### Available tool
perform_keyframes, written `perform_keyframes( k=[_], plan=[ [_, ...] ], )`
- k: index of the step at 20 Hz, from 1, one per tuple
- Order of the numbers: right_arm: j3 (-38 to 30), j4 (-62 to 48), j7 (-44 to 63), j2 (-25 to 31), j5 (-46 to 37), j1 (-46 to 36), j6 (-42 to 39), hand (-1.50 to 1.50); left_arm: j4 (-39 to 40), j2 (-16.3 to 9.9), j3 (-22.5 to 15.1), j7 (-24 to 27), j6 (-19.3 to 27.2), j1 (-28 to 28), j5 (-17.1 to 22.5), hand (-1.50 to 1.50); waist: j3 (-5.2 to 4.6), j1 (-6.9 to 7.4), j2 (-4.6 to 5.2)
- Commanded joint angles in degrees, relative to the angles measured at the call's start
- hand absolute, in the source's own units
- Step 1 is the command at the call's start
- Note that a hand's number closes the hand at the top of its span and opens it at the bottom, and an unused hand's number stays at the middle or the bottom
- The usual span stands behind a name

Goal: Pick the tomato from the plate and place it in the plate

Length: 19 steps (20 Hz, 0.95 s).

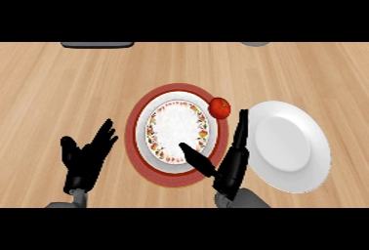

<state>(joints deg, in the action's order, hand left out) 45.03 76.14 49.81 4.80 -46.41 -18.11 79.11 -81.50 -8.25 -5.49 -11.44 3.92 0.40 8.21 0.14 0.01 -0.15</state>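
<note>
- Tomato (220,107) sits on the far-right rim of the patterned plate (177,131), on the red outer band, not in the white centre. Roughly round, so no long axis to align to.
- White plate (290,145) lies just right of the patterned plate, nearer the counter's (65,83) right edge; nothing shows on it.
- Right hand (232,156) stands edge-on in the gap between the two plates, fingers straight and pointing toward the counter's far edge, thumb splayed left over the patterned plate. It holds nothing.
- Key relation: tomato lies just beyond the right fingertips and slightly left of them, near but apart. Cannot tell the height gap from this view.
- Right hand is clearly the nearer one.
- Left hand (86,158) shows near the counter's front-left, open, fingers up, resting, empty, well apart from the tomato.
- Judgement: tomato is on the patterned plate, not the white one. A pick would need the right hand forward and a touch left, fingers closing round the tomato.
</note>
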Motion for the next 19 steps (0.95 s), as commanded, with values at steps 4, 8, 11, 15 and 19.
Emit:
perform_keyframes(
  k=[4, 8, 11, 15, 19],
  plan=[
    [10.3, 13.1, -4.6, 4.6, 1.3, 13.2, 2.2, -1.5, -1.4, 2.7, -1.3, -1.1, 1.9, 1.1, -1.4, 0.0, -0.13, -0.13, 0.09],
    [9.6, 15.3, -8.1, 3.6, -3.9, 21.1, -2.7, -1.5, 0.3, 1.3, 1.3, -2.7, -0.4, -0.9, 0.4, 0.0, -0.16, -0.31, 0.07],
    [11.3, 13.5, -9.6, -0.3, -8.1, 26.2, -3.2, -1.5, -0.2, 0.9, 0.7, -0.6, -1.4, 0.1, -0.7, 0.0, -0.17, -0.28, 0.09],
    [11.2, 13.8, -10.7, -0.6, -9.6, 30.9, -4.1, -1.5, -2.5, -0.1, 2.6, -4.9, -0.6, -1.0, -0.3, 0.0, -0.15, -0.18, 0.1],
    [13.4, 17.3, -13.1, 1.5, -10.6, 35.2, -3.0, -1.5, -2.7, -0.8, 3.2, -2.1, -4.0, 1.6, 0.7, 0.0, -0.15, -0.1, 0.09]
  ],
)
